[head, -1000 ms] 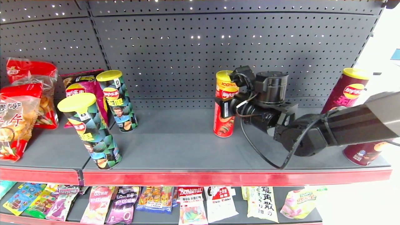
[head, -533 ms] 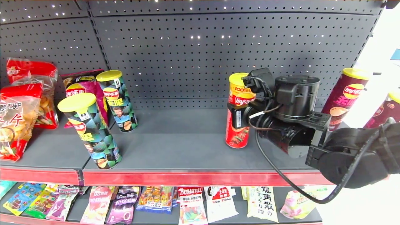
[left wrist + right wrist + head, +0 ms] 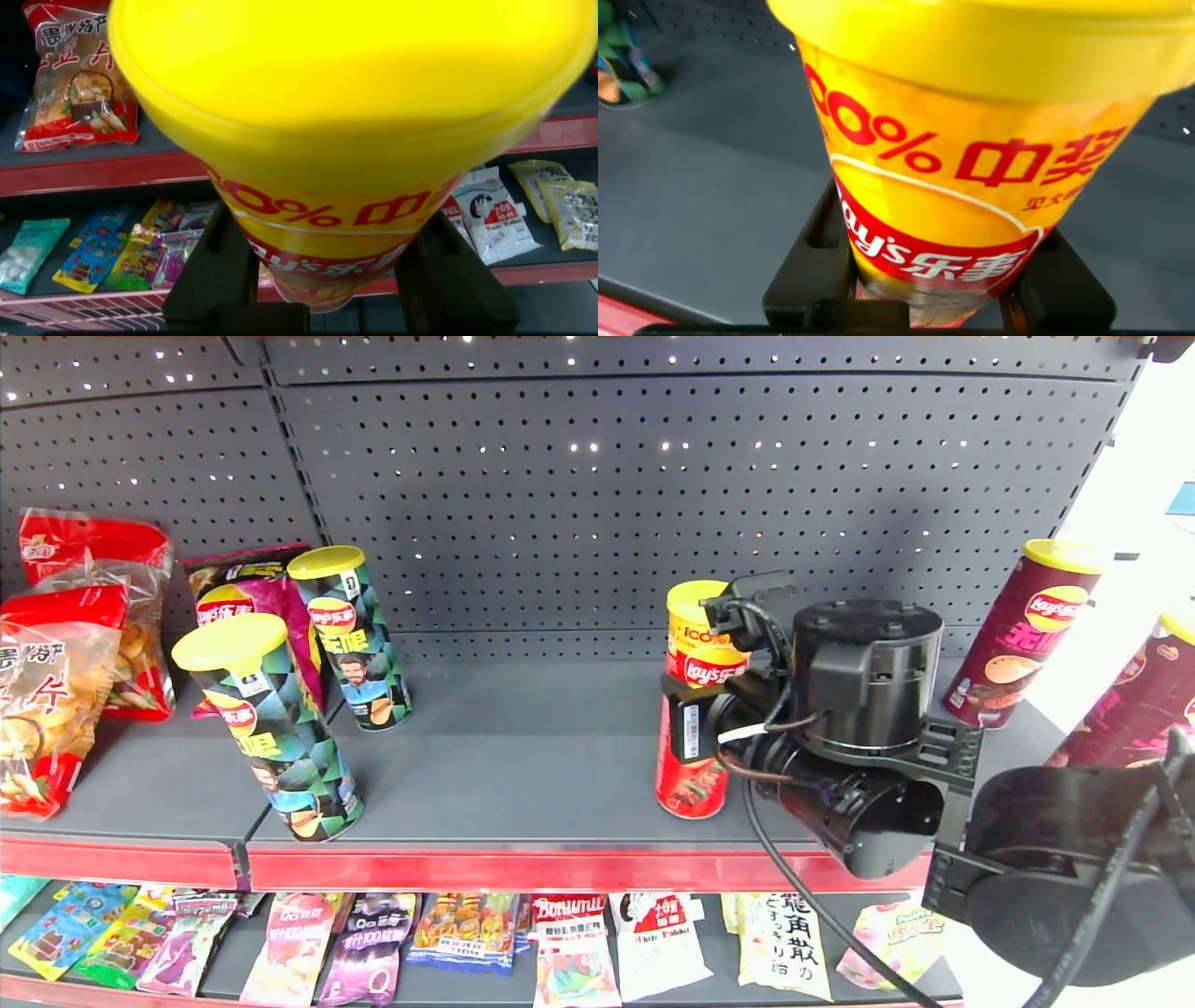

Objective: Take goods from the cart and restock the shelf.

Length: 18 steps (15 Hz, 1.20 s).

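Yellow-lidded, the left can (image 3: pixel 346 112) sits clamped in the left tool (image 3: pixel 329 280), out in front of the lower shelves. Right of the shelf's (image 3: pixel 523 775) middle, the right tool (image 3: pixel 695 728) has drawn the red can (image 3: pixel 693 644) from far back toward the near edge. It grips the upright can at its waist. Whether the base touches the shelf I cannot tell. Placement looks close, with release still to come.

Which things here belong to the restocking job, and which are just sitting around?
In the job: red chip can held by right gripper; yellow-lidded can held by left gripper; shelf.
Lying about: green-patterned cans; maroon cans; snack bags; small packets below.
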Available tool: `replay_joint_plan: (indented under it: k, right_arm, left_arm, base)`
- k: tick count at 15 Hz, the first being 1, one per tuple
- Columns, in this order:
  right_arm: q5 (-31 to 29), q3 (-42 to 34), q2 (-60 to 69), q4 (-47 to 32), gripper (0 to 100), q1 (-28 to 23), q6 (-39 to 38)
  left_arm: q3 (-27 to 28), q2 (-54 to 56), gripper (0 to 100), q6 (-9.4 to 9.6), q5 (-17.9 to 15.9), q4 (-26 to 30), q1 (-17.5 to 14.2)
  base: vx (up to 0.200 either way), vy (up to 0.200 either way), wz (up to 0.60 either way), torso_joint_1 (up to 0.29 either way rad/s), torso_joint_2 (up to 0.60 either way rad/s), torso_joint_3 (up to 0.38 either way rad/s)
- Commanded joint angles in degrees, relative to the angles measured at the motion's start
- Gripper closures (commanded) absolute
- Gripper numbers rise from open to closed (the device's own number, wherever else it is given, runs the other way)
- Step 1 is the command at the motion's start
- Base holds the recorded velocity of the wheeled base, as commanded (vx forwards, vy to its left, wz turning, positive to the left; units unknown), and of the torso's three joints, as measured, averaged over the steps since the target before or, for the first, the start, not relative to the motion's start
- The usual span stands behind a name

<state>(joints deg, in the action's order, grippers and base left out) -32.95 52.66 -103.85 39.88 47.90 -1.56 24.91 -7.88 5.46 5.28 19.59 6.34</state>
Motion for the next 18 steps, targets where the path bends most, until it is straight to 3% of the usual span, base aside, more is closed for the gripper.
replay_joint_plan:
  k: [1,5,18]
  right_arm:
    - [-0.89,-1.60,0.05,0.38,100,0.88,-0.02]
    - [-5.81,-2.04,-0.65,1.96,100,3.43,-0.02]
    - [-9.15,-4.24,0.40,2.05,100,5.28,0.33]
  left_arm:
    - [-0.03,0.05,100,-0.01,-0.01,0.01,-0.01]
    - [-0.03,-0.04,100,-0.01,-0.01,0.01,-0.01]
    - [-0.12,0.05,100,-0.01,-0.09,0.01,-0.01]
  base:
    - [0.000,0.000,0.00,0.000,0.00,0.000]
    - [0.000,0.000,0.00,0.000,0.00,0.000]
    - [0.000,0.000,0.00,0.000,0.00,0.000]
